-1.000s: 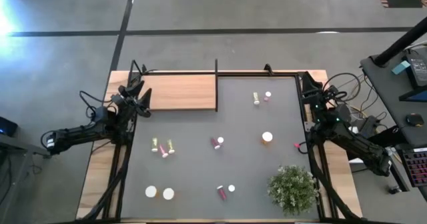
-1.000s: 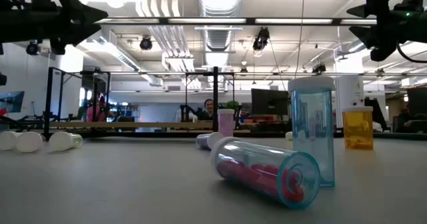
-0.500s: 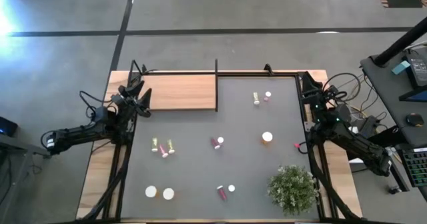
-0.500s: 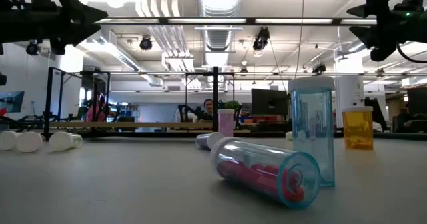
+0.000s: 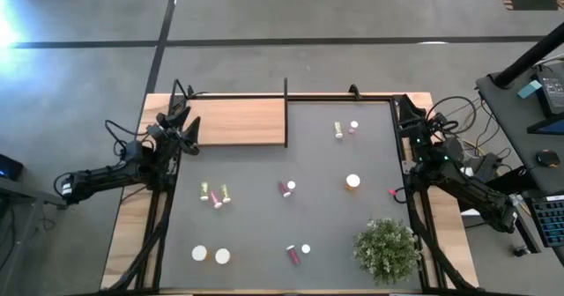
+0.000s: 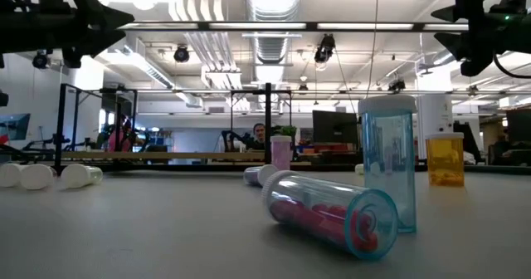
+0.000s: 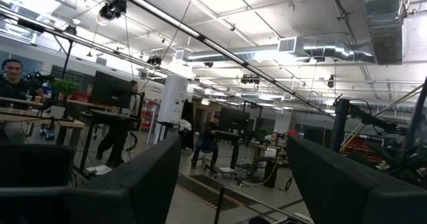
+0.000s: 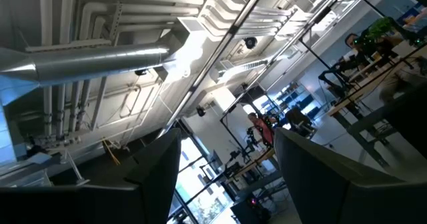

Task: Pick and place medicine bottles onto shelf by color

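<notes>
From my overhead feed, both arms are dark, slim and jointed. The left end effector [image 5: 179, 122], at the frame's left, trails black cables. The right end effector [image 5: 411, 120], at the right, shows small green lights and looping cables. Its fingers [image 8: 155, 167] are flat, dark wedges.

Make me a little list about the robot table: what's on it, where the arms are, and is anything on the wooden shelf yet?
table: dark grey top
shelf: light wood board at the far left corner, nothing on it
medicine bottles: scattered over the table, some lying down, like the pink one, some upright, like the orange one
plant: bushy green, near right corner
left gripper: open, holding nothing, by the shelf's left end
right gripper: open, holding nothing, at the table's far right edge
bottles shelved: none yet
</notes>
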